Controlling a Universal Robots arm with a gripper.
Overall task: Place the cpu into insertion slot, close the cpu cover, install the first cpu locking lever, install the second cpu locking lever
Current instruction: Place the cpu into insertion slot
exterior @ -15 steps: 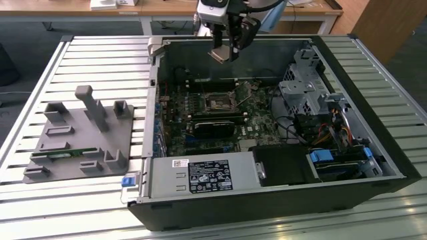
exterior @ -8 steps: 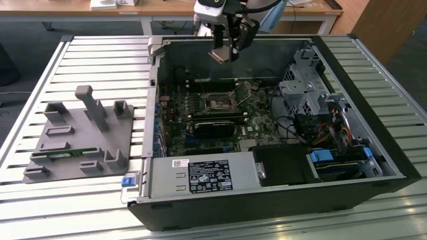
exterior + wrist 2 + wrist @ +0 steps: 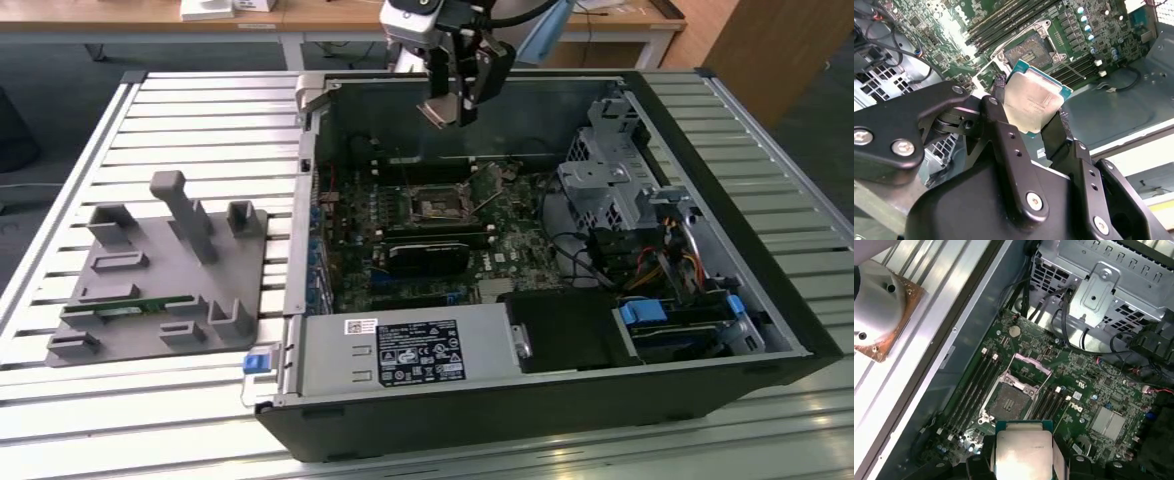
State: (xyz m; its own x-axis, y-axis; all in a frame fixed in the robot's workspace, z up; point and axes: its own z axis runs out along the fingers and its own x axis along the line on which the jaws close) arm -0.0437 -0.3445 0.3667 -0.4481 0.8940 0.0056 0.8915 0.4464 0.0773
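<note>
My gripper [image 3: 1030, 114] has the cpu [image 3: 1036, 95] by two edges — jaws clenched on it, hanging well above the empty slot [image 3: 1010, 405]

Held in gripper [image 3: 1028, 116], cpu [image 3: 1033, 100] above insertion slot [image 3: 1029, 52] inside case [image 3: 574, 400].

My pincer [image 3: 455, 106] hangs under my wrist [image 3: 416, 22], with the fingertips pointing downward and a little tilted. In the second wrist view my two black fingers [image 3: 1004, 135] are drawn in against opposite edges of the cpu [image 3: 1034, 97]. It sits pinched between their tips, tilted, with its metal top turned toward that camera. Behind the fingers, my linkage bars [image 3: 944, 107] slant inward toward the grip, and the bolted finger bases are just below them.
</note>
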